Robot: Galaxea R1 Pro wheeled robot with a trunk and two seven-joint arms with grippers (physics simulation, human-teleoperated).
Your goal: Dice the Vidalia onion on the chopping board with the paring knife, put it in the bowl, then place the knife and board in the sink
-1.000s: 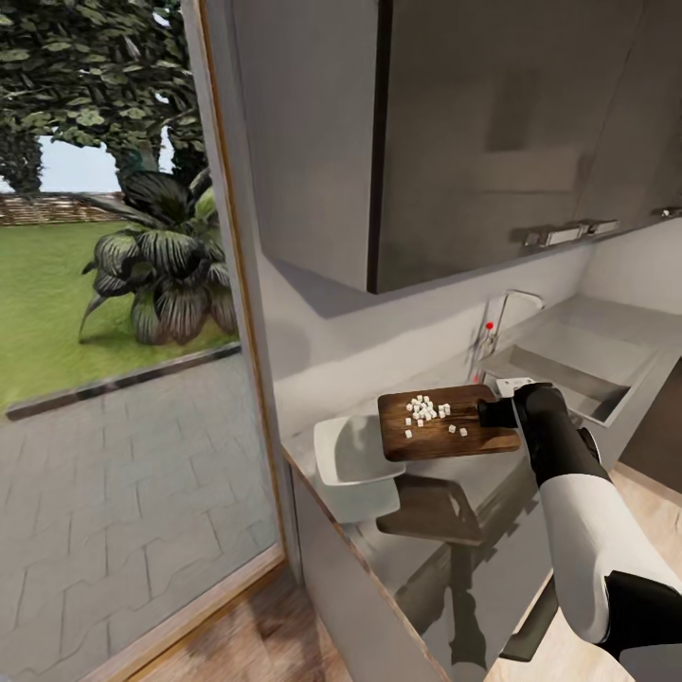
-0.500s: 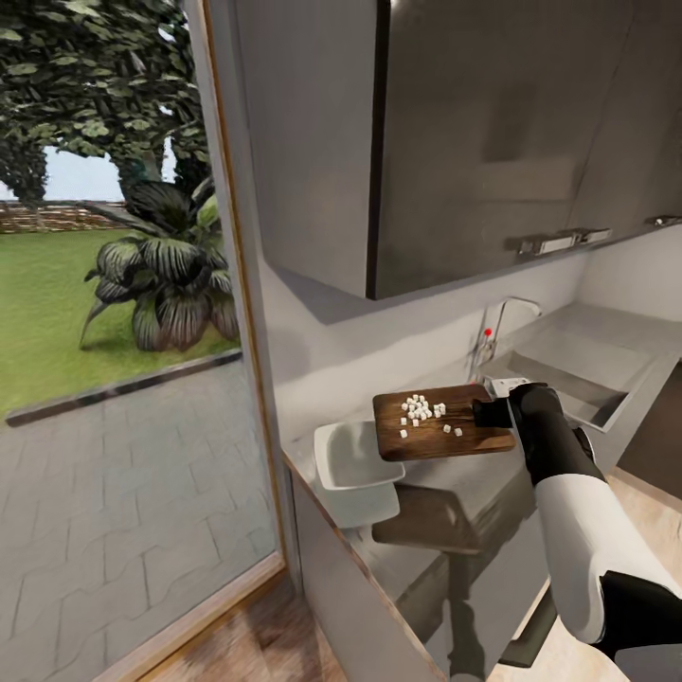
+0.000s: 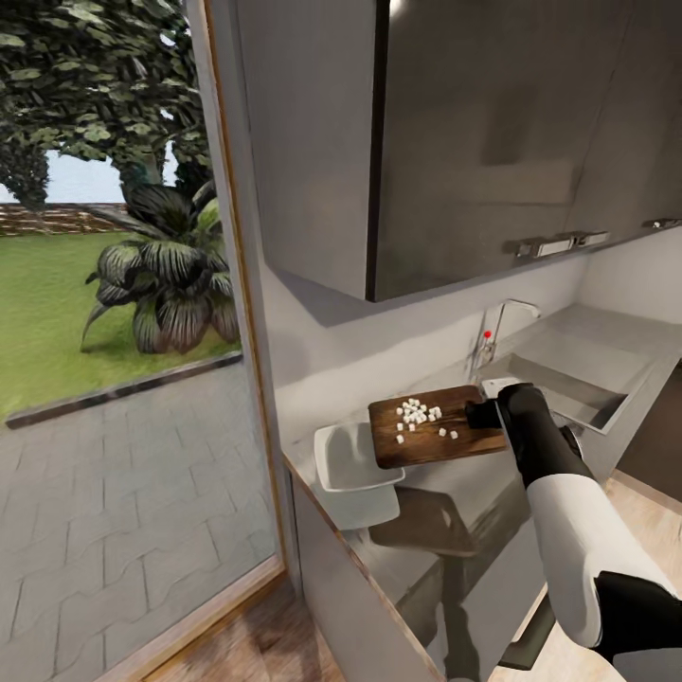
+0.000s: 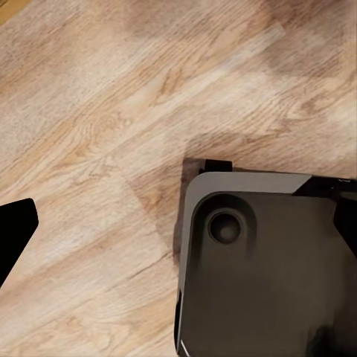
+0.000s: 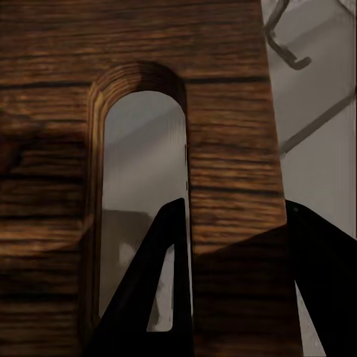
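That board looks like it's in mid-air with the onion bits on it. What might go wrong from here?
1. The chopping board is held by one end only, in the right gripper; if it tips unevenly, the diced onion may scatter onto the countertop.
2. Only the board's far corner reaches over the bowl, so cubes sliding off another edge might miss it.
3. The grip by the handle hole looks narrow; the board may slip.

The right arm reaches forward, its gripper (image 3: 485, 413) clamped on the chopping board (image 3: 431, 426) edge, fingers (image 5: 160, 290) straddling it.
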